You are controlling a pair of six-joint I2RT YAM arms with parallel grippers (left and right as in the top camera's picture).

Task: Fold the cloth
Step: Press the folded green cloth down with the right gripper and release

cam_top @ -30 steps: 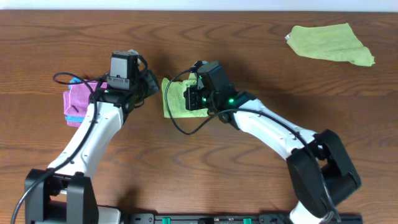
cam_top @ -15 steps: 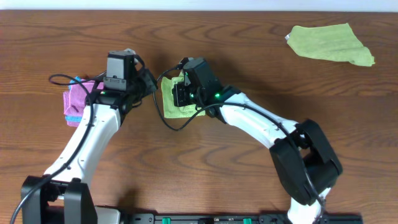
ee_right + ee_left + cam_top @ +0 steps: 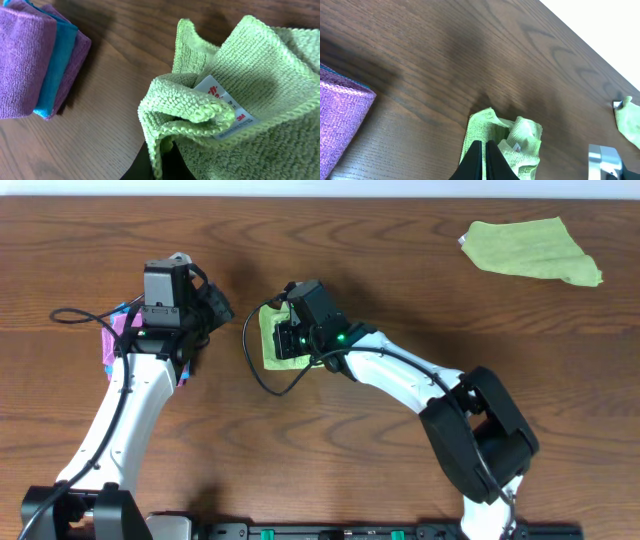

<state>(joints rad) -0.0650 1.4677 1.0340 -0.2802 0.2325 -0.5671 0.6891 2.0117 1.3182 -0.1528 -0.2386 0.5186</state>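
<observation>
Dark wood tabletop [image 3: 400, 260], and the cloth [image 3: 270, 350] sits bunched at centre, one tagged corner lifted. Right gripper [image 3: 159, 164] is clamped on that corner, mid-fold; left gripper [image 3: 484, 159] hangs closed, empty. Next, probably: let go of the corner, lay edges flush.

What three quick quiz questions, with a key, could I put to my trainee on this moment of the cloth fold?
1. Fill in: the folded pink cloth has ___ edging.
2. True or false: the left gripper grips the lime-green microfibre cloth.
3. Which lies alone near the far right of the wooden table? A. the pink cloth; B. a duller olive-green cloth; C. the lime-green cloth.
Key: 1 teal. 2 false; the right gripper pinches a fold beside its white tag. 3 B.
</observation>
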